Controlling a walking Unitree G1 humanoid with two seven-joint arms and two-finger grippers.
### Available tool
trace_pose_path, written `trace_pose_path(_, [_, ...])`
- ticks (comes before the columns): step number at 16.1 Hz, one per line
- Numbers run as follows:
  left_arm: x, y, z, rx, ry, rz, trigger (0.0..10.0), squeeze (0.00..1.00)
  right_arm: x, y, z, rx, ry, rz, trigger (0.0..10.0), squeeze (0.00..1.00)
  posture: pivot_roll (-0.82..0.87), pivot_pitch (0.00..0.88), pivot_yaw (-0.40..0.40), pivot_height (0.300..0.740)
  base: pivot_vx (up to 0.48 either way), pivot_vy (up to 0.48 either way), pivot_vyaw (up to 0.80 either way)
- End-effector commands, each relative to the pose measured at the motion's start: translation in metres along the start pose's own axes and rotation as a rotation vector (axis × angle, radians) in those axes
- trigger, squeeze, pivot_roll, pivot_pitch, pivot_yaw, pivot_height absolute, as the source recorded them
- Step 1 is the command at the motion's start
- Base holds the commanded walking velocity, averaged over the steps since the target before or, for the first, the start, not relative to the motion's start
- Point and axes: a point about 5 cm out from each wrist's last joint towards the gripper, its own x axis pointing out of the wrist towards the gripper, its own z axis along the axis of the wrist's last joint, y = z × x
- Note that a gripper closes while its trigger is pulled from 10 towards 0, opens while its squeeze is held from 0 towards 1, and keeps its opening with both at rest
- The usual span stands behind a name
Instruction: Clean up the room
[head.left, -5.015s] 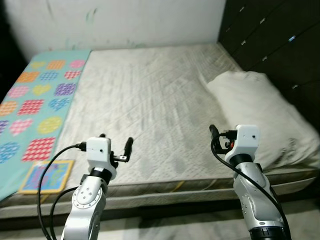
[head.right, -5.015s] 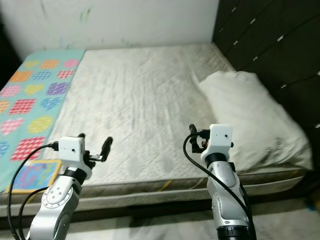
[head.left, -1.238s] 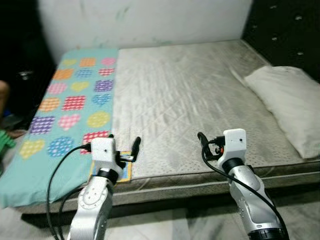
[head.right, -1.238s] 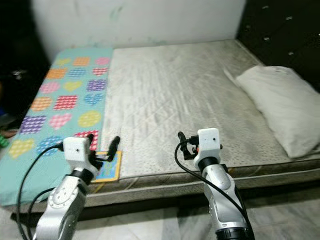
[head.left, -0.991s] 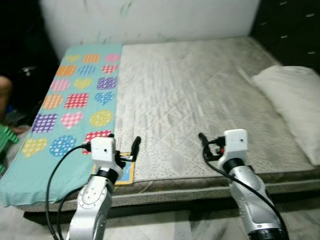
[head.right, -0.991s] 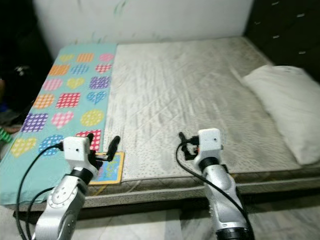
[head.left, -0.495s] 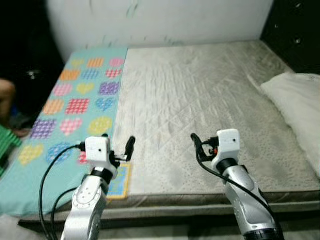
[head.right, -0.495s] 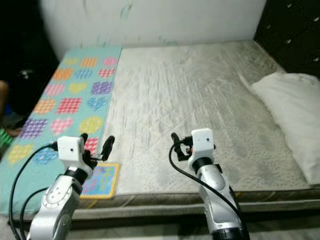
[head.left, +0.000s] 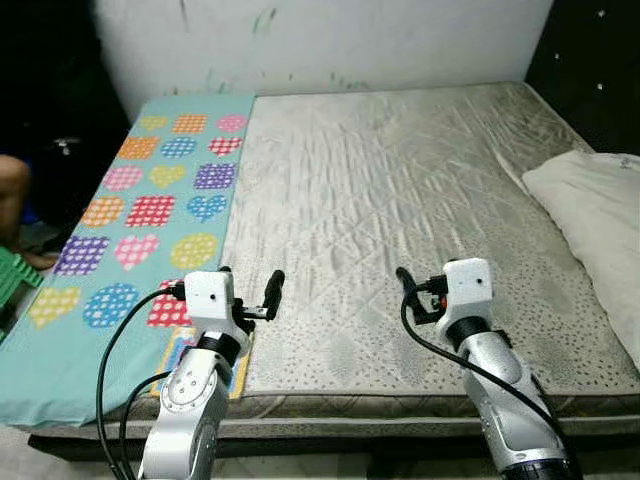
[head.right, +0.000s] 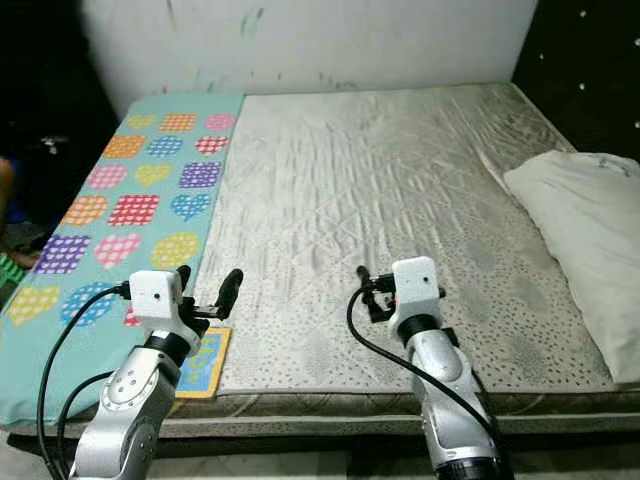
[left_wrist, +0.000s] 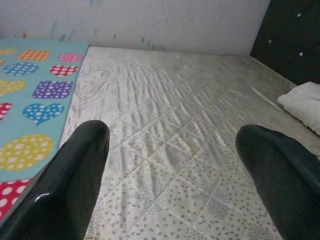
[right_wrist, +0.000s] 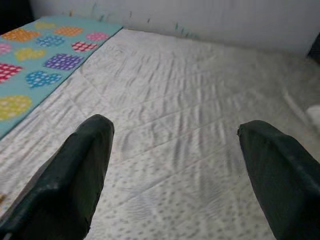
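While both arms reach forward over the mattress (head.left: 390, 190), left gripper (left_wrist: 170, 175) and right gripper (right_wrist: 175, 175) fingers spread apart.

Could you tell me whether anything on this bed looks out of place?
Yes: a small colourful picture book lies at the near edge of the bare grey mattress, beside the teal heart-patterned blanket. The white pillow sits askew.
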Motion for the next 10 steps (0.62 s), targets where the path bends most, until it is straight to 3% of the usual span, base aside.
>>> trace_pose_path(1, [-0.0014,0.0037,-0.0009,0.004,0.009,0.012,10.0,0.00,0.0022,0.0022,0.0026,-0.021,-0.024,-0.003,10.0,0.00,-0.15,0.063,0.058,0.740,0.000,0.480,0.00])
trace_pose_path(6, [-0.0008,0.0034,-0.0010,0.008,0.014,0.008,10.0,0.00,0.0031,0.0089,0.0004,0.014,-0.002,0.029,10.0,0.00,-0.14,0.055,0.055,0.740,0.000,0.480,0.00])
trace_pose_path(10, [-0.0004,0.0039,-0.0017,0.015,0.018,0.014,10.0,0.00,0.0043,0.0071,-0.0014,-0.016,0.004,0.031,10.0,0.00,-0.14,0.050,0.050,0.740,0.000,0.475,0.00])
